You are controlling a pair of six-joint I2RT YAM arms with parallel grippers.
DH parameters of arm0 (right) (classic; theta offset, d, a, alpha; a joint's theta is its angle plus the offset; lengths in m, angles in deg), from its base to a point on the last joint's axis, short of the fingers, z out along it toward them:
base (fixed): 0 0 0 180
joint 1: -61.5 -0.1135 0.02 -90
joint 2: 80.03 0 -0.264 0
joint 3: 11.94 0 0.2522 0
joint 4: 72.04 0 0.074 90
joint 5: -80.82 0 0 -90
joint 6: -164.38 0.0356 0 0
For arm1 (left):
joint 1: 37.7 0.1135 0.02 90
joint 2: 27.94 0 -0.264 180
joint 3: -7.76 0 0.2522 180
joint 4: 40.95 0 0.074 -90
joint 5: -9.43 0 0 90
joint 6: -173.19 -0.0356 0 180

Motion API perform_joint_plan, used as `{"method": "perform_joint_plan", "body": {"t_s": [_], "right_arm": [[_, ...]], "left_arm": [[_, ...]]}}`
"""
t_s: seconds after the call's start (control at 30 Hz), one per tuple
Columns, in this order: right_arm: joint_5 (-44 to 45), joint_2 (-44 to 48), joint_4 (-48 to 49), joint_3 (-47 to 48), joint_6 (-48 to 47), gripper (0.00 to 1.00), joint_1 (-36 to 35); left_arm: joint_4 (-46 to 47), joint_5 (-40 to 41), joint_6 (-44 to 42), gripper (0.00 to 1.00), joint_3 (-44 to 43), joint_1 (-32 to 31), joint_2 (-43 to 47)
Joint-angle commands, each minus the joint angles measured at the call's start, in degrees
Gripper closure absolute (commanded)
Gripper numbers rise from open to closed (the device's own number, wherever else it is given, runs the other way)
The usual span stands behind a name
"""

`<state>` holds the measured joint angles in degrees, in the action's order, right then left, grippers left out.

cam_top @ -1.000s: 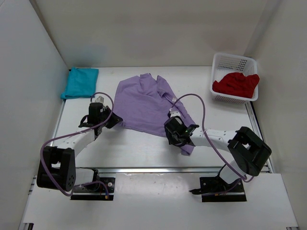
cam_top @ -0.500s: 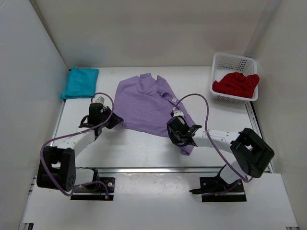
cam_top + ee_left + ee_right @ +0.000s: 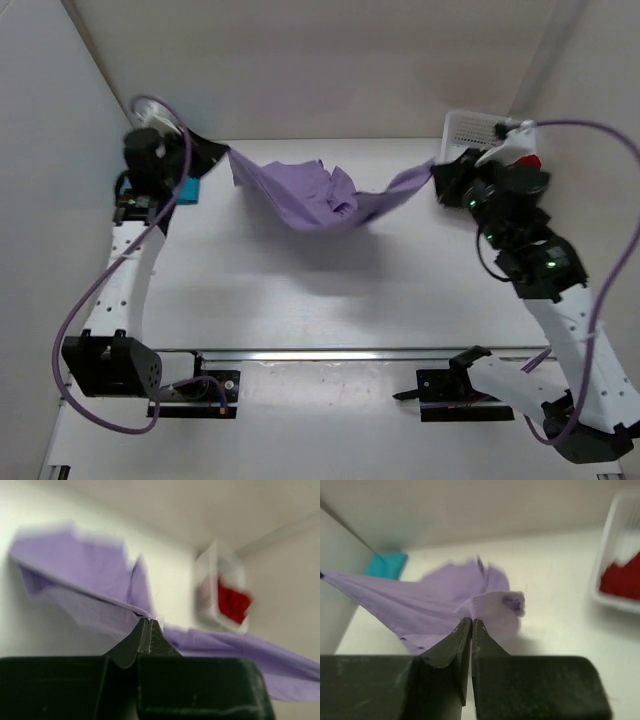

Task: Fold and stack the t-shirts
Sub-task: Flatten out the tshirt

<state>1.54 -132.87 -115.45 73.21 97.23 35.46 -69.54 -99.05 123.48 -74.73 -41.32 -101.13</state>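
Observation:
The lavender t-shirt (image 3: 320,200) hangs stretched in the air between both arms, sagging in the middle above the table. My left gripper (image 3: 222,150) is raised at the back left, shut on one corner of the lavender t-shirt (image 3: 90,585). At the back right my right gripper (image 3: 437,172) is shut on the opposite edge of the lavender t-shirt (image 3: 440,605). The teal t-shirt (image 3: 189,190) lies folded at the back left, mostly hidden behind the left arm. A red t-shirt (image 3: 531,161) sits in the basket, largely covered by the right arm.
The white lattice basket (image 3: 466,125) stands at the back right corner, right beside my right wrist. White walls close in the table on the left, back and right. The arm bases are bolted along the near edge.
Both arms have lifted high and spread apart, raising the lavender shirt off the table. The right gripper closed on the shirt's edge before the lift.

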Motion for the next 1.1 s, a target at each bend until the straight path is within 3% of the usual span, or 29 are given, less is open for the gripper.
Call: {"method": "perform_joint_plan", "body": {"t_s": [0.0, 0.1, 0.2, 0.27, 0.3, 0.33, 0.37, 0.4, 0.47, 0.5, 0.57, 0.63, 0.7, 0.73, 0.83, 0.9, 0.97, 1.07], "right_arm": [[6.22, -2.60, -4.35, 19.85, -8.68, 1.00, -0.50], [11.85, -8.57, -6.55, 34.72, -13.34, 1.00, -4.96], [23.41, -14.47, -4.29, 44.77, -21.05, 0.99, -16.00], [33.01, -16.68, 5.76, 45.77, -30.11, 1.00, -25.07], [40.27, -16.77, 10.70, 42.72, -38.93, 1.00, -31.98], [45.13, -17.29, 22.59, 38.16, -48.85, 1.00, -34.31], [44.66, -18.95, 25.92, 37.16, -50.87, 1.00, -32.25], [42.56, -21.75, 22.48, 40.89, -48.02, 1.00, -29.44], [16.24, -27.63, -1.09, 51.18, -26.21, 1.00, -6.00], [9.13, -31.32, -3.90, 54.43, -23.06, 1.00, -0.12], [1.09, -34.33, -2.80, 51.23, -19.52, 1.00, 8.43], [-5.51, -37.41, -0.50, 46.04, -17.93, 1.00, 12.75], [-11.41, -44.07, 1.77, 46.64, -16.09, 1.00, 17.15], [-13.25, -48.89, 1.61, 49.86, -15.65, 1.00, 17.95], [-16.78, -63.31, -4.97, 71.52, -14.33, 1.00, 20.85], [-21.43, -60.21, 4.65, 66.42, -9.77, 1.00, 23.14], [-20.05, -61.50, 3.46, 75.32, -9.84, 1.00, 23.67], [-20.92, -54.24, 12.05, 71.11, -7.21, 1.00, 24.90]], "left_arm": [[-3.63, -6.02, 1.35, 1.00, -13.43, 7.18, 3.14], [-5.81, -8.24, 3.48, 1.00, -22.75, 11.78, 1.65], [-7.67, -8.67, 4.44, 1.00, -28.12, 14.07, 0.33], [-7.40, -7.98, 4.01, 1.00, -28.65, 14.78, 0.06], [-8.02, -5.63, 3.57, 1.00, -28.74, 14.43, -0.63], [-8.02, -4.04, 2.78, 1.00, -28.48, 13.99, -0.99], [-7.76, -3.15, 2.60, 1.00, -27.35, 13.90, -1.69], [-6.89, -3.14, 2.95, 1.00, -25.07, 13.99, -2.22], [-3.73, -1.31, 3.13, 1.00, -21.04, 13.46, -3.01], [-3.28, 1.31, 3.04, 1.00, -18.75, 12.50, -3.71], [-2.75, 6.14, 0.68, 1.00, -16.19, 10.05, -5.29], [-1.43, 8.72, 0.40, 1.00, -13.20, 9.33, -7.31], [0.58, 8.81, 1.53, 1.00, -11.26, 9.33, -11.25], [0.77, 7.85, 1.63, 1.00, -11.51, 9.16, -14.06], [1.65, 6.10, 4.35, 1.00, -17.55, 8.63, -20.74], [1.56, 4.25, 6.19, 1.00, -23.28, 8.28, -23.92], [0.42, 4.58, 6.90, 1.00, -33.34, 8.10, -26.82], [-3.18, 4.85, 7.52, 1.00, -46.80, 8.89, -30.07]]}}
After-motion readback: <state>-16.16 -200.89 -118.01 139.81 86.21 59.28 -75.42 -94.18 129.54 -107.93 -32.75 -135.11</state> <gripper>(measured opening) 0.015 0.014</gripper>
